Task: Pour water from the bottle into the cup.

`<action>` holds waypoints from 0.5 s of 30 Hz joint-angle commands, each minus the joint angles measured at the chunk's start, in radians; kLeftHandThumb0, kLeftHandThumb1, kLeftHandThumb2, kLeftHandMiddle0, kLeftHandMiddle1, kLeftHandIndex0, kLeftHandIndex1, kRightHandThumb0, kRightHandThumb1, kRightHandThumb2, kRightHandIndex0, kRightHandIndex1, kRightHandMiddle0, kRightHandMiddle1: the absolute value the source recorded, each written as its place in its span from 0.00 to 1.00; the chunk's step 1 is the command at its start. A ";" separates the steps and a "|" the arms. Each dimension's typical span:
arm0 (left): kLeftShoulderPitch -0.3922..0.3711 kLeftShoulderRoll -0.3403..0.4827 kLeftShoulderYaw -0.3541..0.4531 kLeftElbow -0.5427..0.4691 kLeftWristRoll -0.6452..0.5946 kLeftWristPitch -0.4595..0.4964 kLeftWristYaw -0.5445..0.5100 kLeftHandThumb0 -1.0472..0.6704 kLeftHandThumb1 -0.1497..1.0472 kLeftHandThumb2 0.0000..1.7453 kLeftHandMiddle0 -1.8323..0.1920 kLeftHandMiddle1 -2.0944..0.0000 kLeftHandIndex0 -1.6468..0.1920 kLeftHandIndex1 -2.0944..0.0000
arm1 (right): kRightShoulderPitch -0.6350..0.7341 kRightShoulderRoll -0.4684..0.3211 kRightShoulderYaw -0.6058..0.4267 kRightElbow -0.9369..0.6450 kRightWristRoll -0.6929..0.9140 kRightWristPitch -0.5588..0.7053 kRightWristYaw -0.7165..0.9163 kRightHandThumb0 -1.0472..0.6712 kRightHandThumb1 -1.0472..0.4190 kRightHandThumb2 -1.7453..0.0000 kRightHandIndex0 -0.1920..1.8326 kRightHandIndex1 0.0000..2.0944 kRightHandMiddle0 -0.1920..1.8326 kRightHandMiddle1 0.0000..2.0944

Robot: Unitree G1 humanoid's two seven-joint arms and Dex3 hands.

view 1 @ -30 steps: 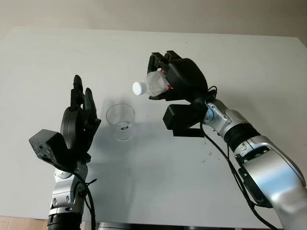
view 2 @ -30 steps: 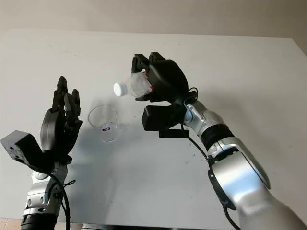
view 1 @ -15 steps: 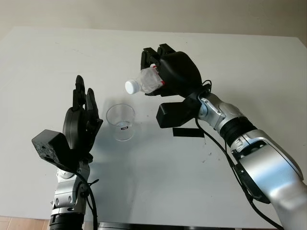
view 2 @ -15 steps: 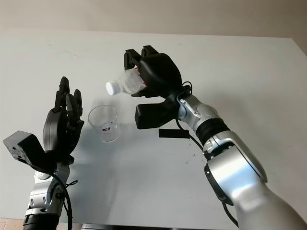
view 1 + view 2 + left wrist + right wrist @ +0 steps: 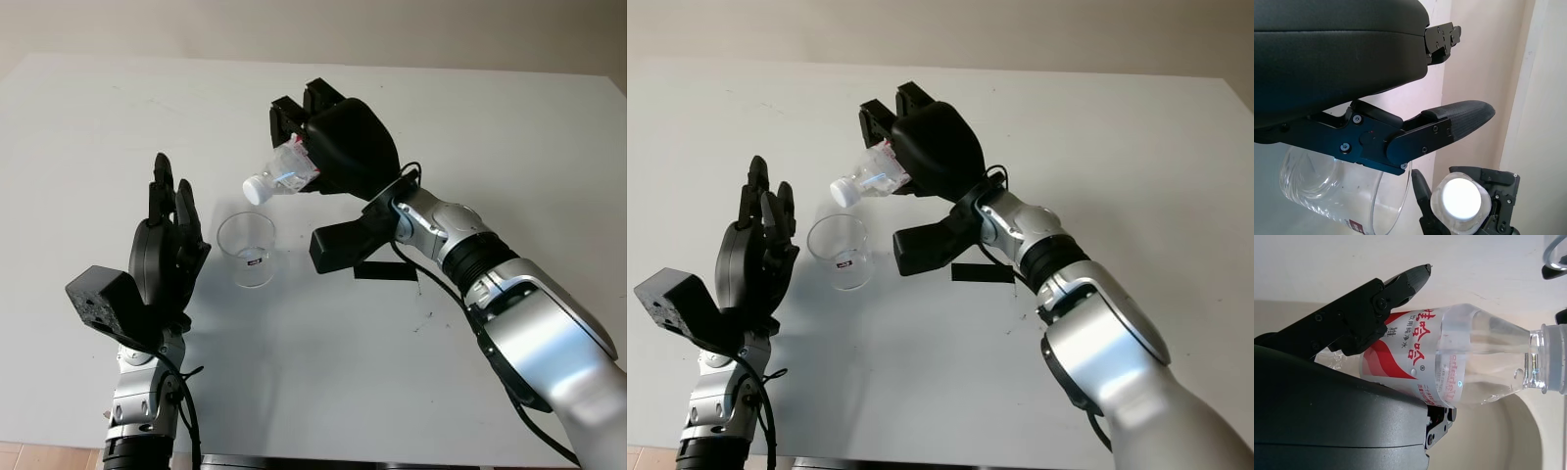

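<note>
Listing from our left to our right, with the risks we judge attached to each item.

1. Left hand (image 5: 165,257): raised just to the left of the cup, palm turned toward it, holding nothing. We judge it a bystander; if it drifts toward the cup it could knock the light plastic over.

2. Cup (image 5: 246,249): clear, upright on the white table (image 5: 509,117), a small red mark low on its wall. It looks empty, though we cannot be sure. Nothing steadies it, so a hard stream or a touch from the bottle neck could tip it.

3. Bottle (image 5: 284,173): clear plastic with a red-and-white label, held in the air above and slightly right of the cup, tilted mouth-down toward the rim. A white cap (image 5: 254,190) appears to sit on the mouth. If so, we judge that no water will leave however far it tips. The mouth also looks close to the cup's right edge, so water could fall onto the table.

4. Right hand (image 5: 338,147): fingers clamped around the bottle's body. Squeezing the thin wall harder could buckle it.

5. Black strip (image 5: 382,270): lying flat on the table, beneath the right forearm.
</note>
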 commanded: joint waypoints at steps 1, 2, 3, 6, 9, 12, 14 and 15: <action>0.007 -0.002 0.002 -0.004 0.001 -0.012 -0.001 0.17 1.00 0.43 0.97 0.97 0.99 0.97 | -0.044 -0.011 0.013 -0.014 -0.019 0.007 -0.028 0.49 0.01 0.96 0.66 1.00 0.48 1.00; 0.006 -0.003 0.002 -0.003 0.000 -0.012 0.000 0.16 1.00 0.43 0.96 0.97 0.98 0.97 | -0.045 -0.012 0.021 -0.013 -0.031 0.015 -0.044 0.49 0.01 0.96 0.66 1.00 0.48 1.00; 0.006 -0.004 0.003 -0.003 -0.001 -0.011 0.001 0.16 1.00 0.43 0.96 0.97 0.98 0.97 | -0.047 -0.012 0.026 -0.012 -0.039 0.020 -0.056 0.48 0.01 0.96 0.67 1.00 0.48 1.00; 0.005 -0.003 0.001 -0.003 0.002 -0.011 0.002 0.16 1.00 0.43 0.96 0.97 0.98 0.97 | -0.048 -0.011 0.033 -0.010 -0.047 0.020 -0.075 0.48 0.01 0.96 0.67 1.00 0.48 1.00; 0.004 -0.001 -0.001 -0.003 0.004 -0.010 0.000 0.16 1.00 0.43 0.96 0.97 0.98 0.97 | -0.055 -0.015 0.046 -0.009 -0.064 0.015 -0.104 0.46 0.00 0.96 0.67 1.00 0.48 1.00; 0.003 0.002 -0.002 -0.004 0.004 -0.008 -0.002 0.16 1.00 0.43 0.97 0.98 0.99 0.98 | -0.065 -0.022 0.074 -0.013 -0.099 0.024 -0.129 0.46 0.00 0.94 0.67 1.00 0.48 1.00; 0.003 0.002 -0.002 -0.005 0.004 -0.006 -0.002 0.16 1.00 0.43 0.97 0.97 0.98 0.97 | -0.075 -0.029 0.099 -0.013 -0.130 0.026 -0.159 0.46 0.01 0.94 0.67 1.00 0.48 1.00; 0.002 0.002 -0.002 -0.005 0.004 -0.006 -0.002 0.16 1.00 0.43 0.97 0.97 0.98 0.97 | -0.080 -0.032 0.112 -0.013 -0.145 0.030 -0.169 0.46 0.01 0.94 0.67 1.00 0.48 1.00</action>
